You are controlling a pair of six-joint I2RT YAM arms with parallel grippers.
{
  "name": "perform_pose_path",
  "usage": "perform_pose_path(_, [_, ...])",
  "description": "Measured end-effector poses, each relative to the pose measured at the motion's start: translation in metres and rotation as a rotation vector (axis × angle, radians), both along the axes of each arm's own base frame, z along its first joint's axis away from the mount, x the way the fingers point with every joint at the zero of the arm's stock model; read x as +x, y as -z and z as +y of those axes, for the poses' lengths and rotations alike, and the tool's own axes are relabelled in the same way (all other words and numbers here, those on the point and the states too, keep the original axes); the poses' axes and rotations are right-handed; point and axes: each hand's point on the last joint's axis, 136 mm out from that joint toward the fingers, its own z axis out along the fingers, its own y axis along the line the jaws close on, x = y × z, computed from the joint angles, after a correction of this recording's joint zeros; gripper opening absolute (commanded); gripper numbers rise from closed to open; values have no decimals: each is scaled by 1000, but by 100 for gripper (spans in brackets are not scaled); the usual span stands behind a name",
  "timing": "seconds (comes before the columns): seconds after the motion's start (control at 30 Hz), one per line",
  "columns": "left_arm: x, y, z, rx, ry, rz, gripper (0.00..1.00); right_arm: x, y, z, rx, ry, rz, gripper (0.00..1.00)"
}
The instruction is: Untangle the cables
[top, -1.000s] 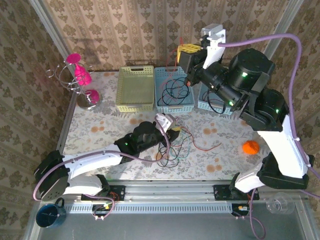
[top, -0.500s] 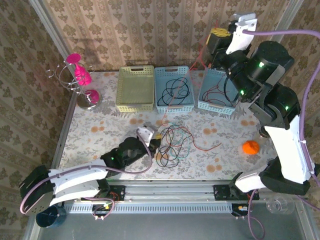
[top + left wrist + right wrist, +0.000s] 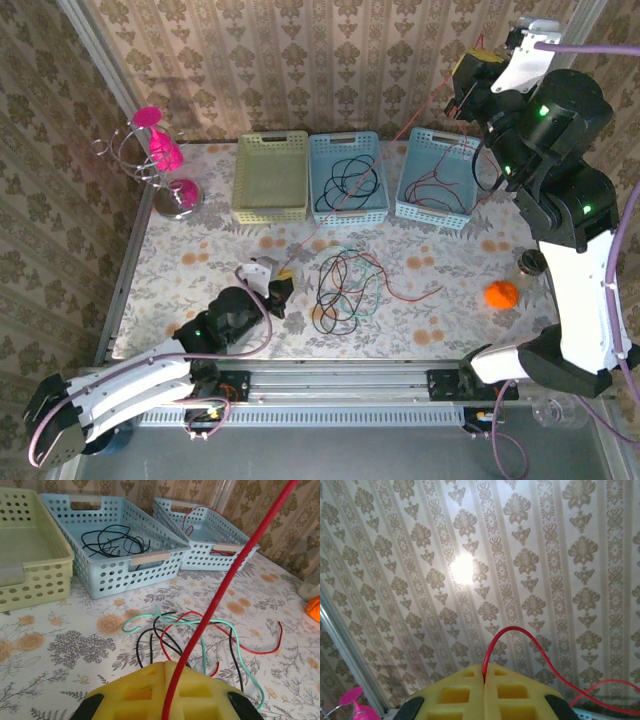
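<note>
Bright, even overhead light covers the table (image 3: 200, 250), with soft shadows. A lamp's glare blooms on the patterned wall (image 3: 462, 569) in the right wrist view. The red cable (image 3: 227, 587) and yellow pads (image 3: 135, 692) blur near the left wrist lens.

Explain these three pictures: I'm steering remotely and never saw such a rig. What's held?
Two robot arms, left and right, stand at the table's near edge. The overhead picture shows both; the others come from a camera on each wrist, its yellow claw pads at the bottom. On the table lie a tangle of red, black and teal cables, three baskets behind it, an orange ball and a pink stand. The left claw is shut on a red cable running up and right; the right claw, raised high, is shut on a red cable too, apparently the same one.
</note>
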Motion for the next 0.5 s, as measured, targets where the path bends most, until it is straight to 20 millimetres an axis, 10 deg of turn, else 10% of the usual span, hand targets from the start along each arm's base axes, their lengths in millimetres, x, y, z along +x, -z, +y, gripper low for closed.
perform_pose_path(0.17, [5, 4, -6, 46, 14, 29, 76, 17, 5, 16, 19, -49, 26, 0])
perform_pose_path(0.5, [6, -65, -31, -33, 95, -26, 92, 60, -14, 15, 45, -11, 1, 0])
